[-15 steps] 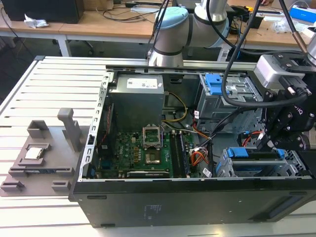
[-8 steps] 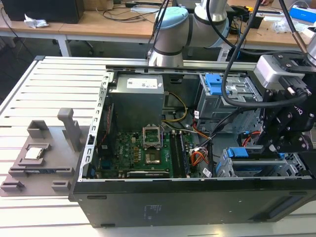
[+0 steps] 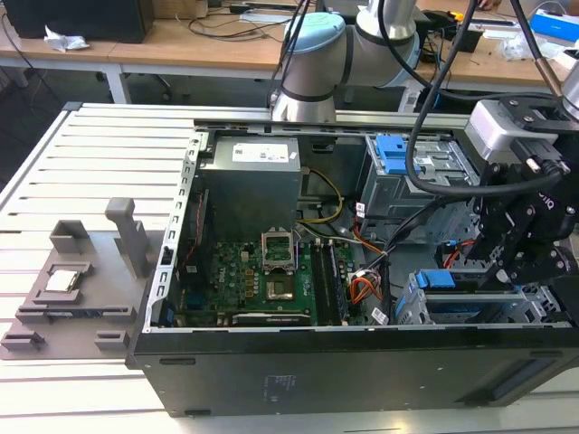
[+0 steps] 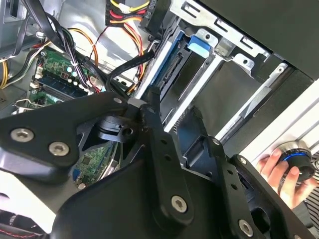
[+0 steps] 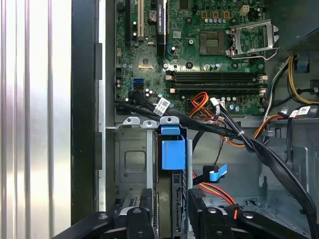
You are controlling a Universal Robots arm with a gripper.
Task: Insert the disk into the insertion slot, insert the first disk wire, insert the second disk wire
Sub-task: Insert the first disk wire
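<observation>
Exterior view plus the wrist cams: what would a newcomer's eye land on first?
The open computer case on the slatted table, its green motherboard bare in the middle. At the exterior view's right, the black gripper hangs over the insertion slot, and the first wrist view shows the bright blue carrier of the disk standing out there. In the second wrist view, a hand holds a blue-ringed knob.

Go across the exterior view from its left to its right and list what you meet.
Grey plastic fixture holding a processor chip → green motherboard → orange wire bundle → disk in its blue carrier.
</observation>
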